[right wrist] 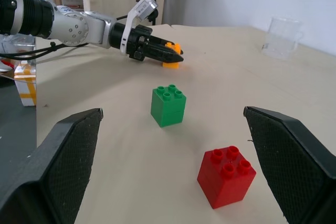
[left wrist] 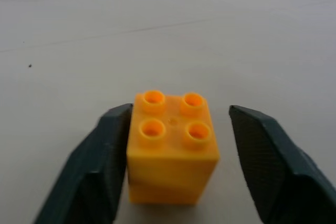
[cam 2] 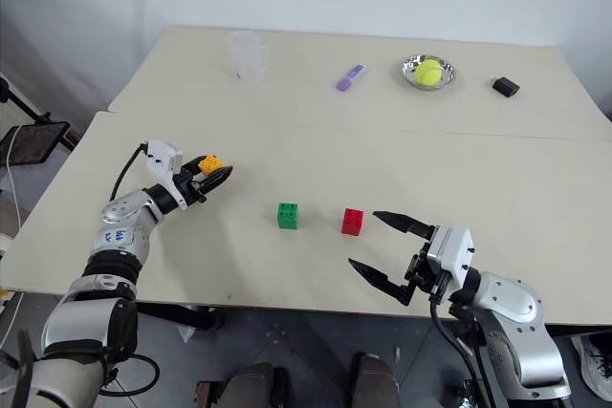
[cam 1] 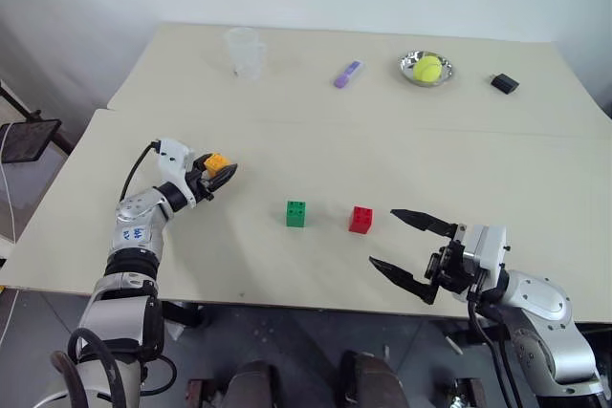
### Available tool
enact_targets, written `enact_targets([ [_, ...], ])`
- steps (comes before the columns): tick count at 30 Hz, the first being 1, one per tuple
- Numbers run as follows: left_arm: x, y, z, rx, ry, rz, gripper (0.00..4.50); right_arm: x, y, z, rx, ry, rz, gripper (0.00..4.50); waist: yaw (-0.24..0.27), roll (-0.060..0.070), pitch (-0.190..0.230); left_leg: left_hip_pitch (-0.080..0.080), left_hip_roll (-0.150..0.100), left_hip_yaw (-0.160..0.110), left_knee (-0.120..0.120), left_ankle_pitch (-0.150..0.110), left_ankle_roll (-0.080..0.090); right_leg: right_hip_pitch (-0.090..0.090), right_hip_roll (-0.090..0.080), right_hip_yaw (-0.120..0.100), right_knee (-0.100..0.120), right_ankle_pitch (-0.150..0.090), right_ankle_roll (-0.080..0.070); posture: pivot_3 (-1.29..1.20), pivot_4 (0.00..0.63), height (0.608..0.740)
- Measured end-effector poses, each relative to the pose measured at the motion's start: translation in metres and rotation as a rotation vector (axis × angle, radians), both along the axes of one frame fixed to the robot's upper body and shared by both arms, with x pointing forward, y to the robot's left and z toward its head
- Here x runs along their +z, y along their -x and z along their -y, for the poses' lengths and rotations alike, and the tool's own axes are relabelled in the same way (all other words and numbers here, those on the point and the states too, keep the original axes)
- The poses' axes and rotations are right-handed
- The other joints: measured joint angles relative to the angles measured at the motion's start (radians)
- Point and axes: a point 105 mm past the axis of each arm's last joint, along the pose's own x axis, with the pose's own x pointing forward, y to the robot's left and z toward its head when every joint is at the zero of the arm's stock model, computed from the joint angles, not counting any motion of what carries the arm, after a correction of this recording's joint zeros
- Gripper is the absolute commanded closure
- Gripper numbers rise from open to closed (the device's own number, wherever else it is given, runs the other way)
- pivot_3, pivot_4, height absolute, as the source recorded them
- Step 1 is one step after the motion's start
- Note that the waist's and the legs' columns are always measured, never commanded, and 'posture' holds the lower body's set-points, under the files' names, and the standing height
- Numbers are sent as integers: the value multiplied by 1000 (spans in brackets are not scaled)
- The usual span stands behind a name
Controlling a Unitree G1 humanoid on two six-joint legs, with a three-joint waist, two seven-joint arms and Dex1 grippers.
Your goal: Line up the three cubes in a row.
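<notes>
Our left gripper (cam 1: 222, 175) brackets the orange-yellow cube (left wrist: 172, 148) on the bench (cam 1: 316, 121); the left wrist view reveals one finger touching, the other apart. Our right gripper (cam 1: 402, 246) gapes beside the red cube (cam 1: 361, 220) and the green cube (cam 1: 296, 214).

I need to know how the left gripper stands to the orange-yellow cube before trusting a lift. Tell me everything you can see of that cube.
The orange-yellow cube is a glossy plastic toy brick with four round hollow studs on top. It sits upright on the table, between the fingers of the left gripper. One finger lies against its side; the other stands apart with a visible gap. It lies to the left of the green cube.
</notes>
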Motion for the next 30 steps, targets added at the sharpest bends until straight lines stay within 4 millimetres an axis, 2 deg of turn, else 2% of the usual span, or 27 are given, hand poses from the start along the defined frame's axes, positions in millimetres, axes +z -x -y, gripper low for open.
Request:
enact_targets([
  [1,0,3,0,-30,-17,4,2957,0,0,0,-4,0,-1,0,0,0,0,0,0,0,0,0,0,-1,0,0,0,0,0,0,150,740],
  [4,-1,11,-2,-120,-62,-9,2974,0,-1,0,-6,1,2,0,1,0,0,0,0,0,0,0,0,-1,0,0,1,0,0,0,150,740],
  [7,-1,29,0,-312,-185,-36,2974,1,-1,2,-11,9,5,0,1,0,0,0,0,1,0,0,0,-1,0,0,0,0,0,0,150,740],
  [14,6,56,37,-758,-388,47,2974,4,-1,9,-23,33,14,0,10,0,0,-2,0,1,2,0,1,-1,0,0,0,0,0,0,150,740],
  [16,8,53,43,-775,-397,57,2974,2,1,11,-25,44,7,0,6,0,0,-2,0,1,2,0,1,-1,0,0,0,0,0,0,150,740],
  [22,-6,52,54,-807,-395,10,2974,4,4,17,-44,57,11,0,3,0,0,-2,0,1,2,0,1,-1,0,0,0,0,0,0,150,740],
  [27,-7,51,56,-814,-400,-6,2974,7,8,14,-34,59,20,0,3,0,0,-2,0,1,2,-1,1,-1,0,0,0,0,0,0,150,740],
  [28,-7,51,55,-812,-406,-13,2245,7,8,14,-34,59,16,0,3,0,0,-2,0,1,2,-1,1,-1,0,1,0,0,0,0,150,740],
  [30,-11,52,47,-803,-432,-60,1705,6,8,14,-34,60,9,0,3,0,0,-2,0,1,2,-1,1,-1,0,1,1,0,0,0,150,740],
])
